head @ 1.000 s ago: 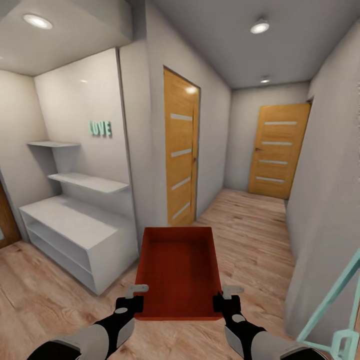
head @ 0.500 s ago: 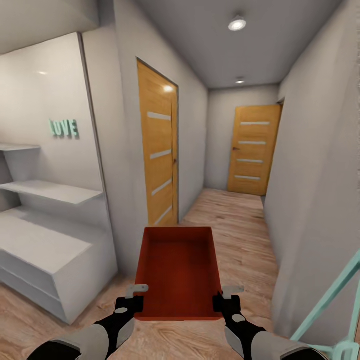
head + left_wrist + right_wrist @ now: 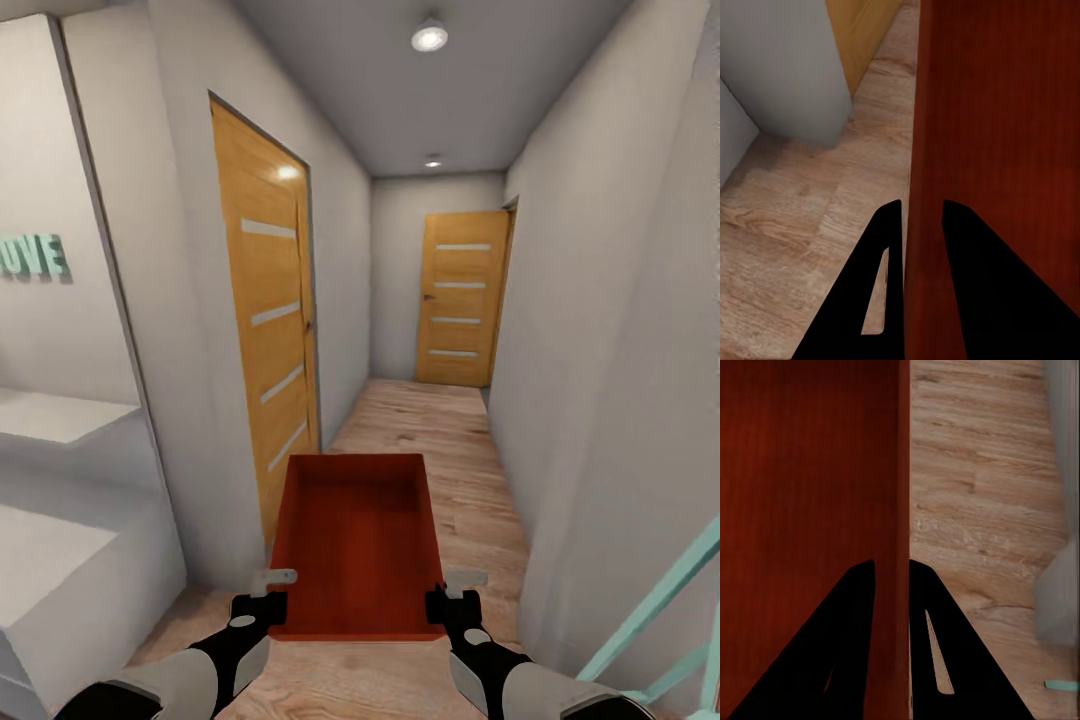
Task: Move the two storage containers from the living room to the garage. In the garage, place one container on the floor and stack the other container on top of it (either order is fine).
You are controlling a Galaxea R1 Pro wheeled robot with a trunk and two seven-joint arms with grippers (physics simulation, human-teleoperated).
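Observation:
An orange-red storage container (image 3: 355,545) hangs level in front of me, open side up and empty, over light wood plank flooring. My left gripper (image 3: 268,592) is shut on its left wall, near the corner closest to me. In the left wrist view the two black fingers (image 3: 881,285) straddle that wall of the container (image 3: 990,150). My right gripper (image 3: 450,592) is shut on the right wall in the same way; the right wrist view shows its fingers (image 3: 937,645) either side of the container (image 3: 810,480) wall. This is a hallway.
A narrow hallway runs ahead, with a closed wooden door (image 3: 265,330) on the left and another wooden door (image 3: 458,298) at the far end. White shelving (image 3: 60,540) stands at left under teal wall letters (image 3: 35,257). A grey wall (image 3: 610,400) closes the right side, with a teal frame (image 3: 660,620) low right.
The whole view has swung to the right and moved forward: shelving and doors slid left in the picture. The container and both grippers keep the same place relative to me.

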